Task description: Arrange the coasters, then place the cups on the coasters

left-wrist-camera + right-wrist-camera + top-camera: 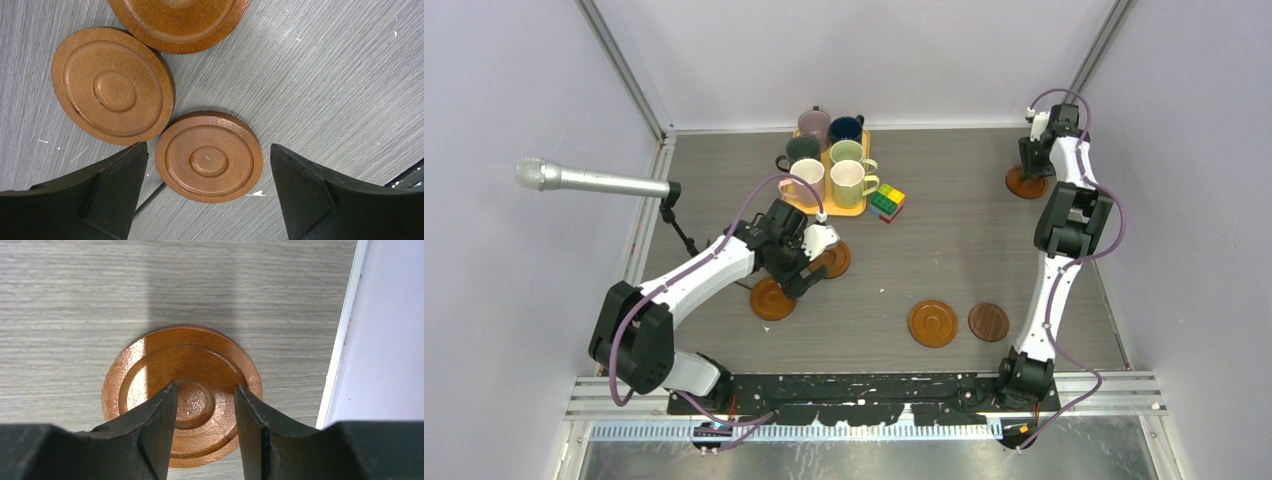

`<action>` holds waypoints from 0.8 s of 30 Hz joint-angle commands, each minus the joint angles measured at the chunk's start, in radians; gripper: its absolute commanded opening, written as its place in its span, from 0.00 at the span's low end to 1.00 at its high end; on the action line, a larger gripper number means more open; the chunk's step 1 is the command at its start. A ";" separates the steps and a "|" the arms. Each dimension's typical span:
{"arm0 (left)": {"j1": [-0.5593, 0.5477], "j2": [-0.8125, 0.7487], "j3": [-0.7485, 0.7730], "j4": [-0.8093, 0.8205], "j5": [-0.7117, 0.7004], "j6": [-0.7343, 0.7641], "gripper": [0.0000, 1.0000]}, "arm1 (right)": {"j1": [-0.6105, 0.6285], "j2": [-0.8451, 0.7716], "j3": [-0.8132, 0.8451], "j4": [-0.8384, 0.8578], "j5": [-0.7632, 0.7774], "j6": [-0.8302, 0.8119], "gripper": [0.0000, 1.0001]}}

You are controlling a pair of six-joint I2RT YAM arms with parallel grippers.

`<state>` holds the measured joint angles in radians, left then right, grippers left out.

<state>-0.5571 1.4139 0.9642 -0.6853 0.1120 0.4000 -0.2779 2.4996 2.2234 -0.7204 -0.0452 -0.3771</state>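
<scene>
Three brown coasters show in the left wrist view: one (209,156) lies flat between the wide-open fingers of my left gripper (207,147), a larger one (113,85) sits at its upper left, and a third (180,22) is at the top edge. From above, my left gripper (809,265) hangs between two coasters (772,298) (832,258). My right gripper (206,390) stands part open above a coaster (150,365) near the right wall, its tips over the centre. Two more coasters (932,323), one darker (988,322), lie at the front. Several cups (849,183) stand at the back.
The cups stand on and around a yellow-orange tray (864,205), with a multicoloured cube (887,201) beside it. A microphone (589,180) on a stand reaches in from the left. The white wall edge (345,340) runs close to the right coaster.
</scene>
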 commanded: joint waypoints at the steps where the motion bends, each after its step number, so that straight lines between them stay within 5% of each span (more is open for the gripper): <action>1: -0.006 -0.002 0.007 0.023 -0.007 -0.003 0.95 | 0.006 0.064 0.010 -0.021 0.014 0.021 0.51; 7: -0.005 -0.030 0.011 0.017 0.029 -0.015 0.96 | 0.006 -0.112 -0.030 -0.103 -0.078 0.011 0.55; 12: -0.006 -0.061 0.024 -0.005 0.051 -0.021 1.00 | 0.028 -0.317 -0.113 -0.209 -0.200 -0.024 0.69; 19: -0.006 -0.158 0.042 -0.069 0.070 -0.037 1.00 | 0.179 -0.656 -0.576 -0.177 -0.075 -0.083 0.80; 24: -0.006 -0.235 0.032 -0.120 0.077 -0.052 1.00 | 0.292 -0.847 -0.823 -0.258 -0.196 -0.132 0.81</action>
<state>-0.5571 1.2480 0.9722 -0.7540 0.1600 0.3695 -0.0479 1.7386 1.5341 -0.8928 -0.1612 -0.4610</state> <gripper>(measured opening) 0.996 0.804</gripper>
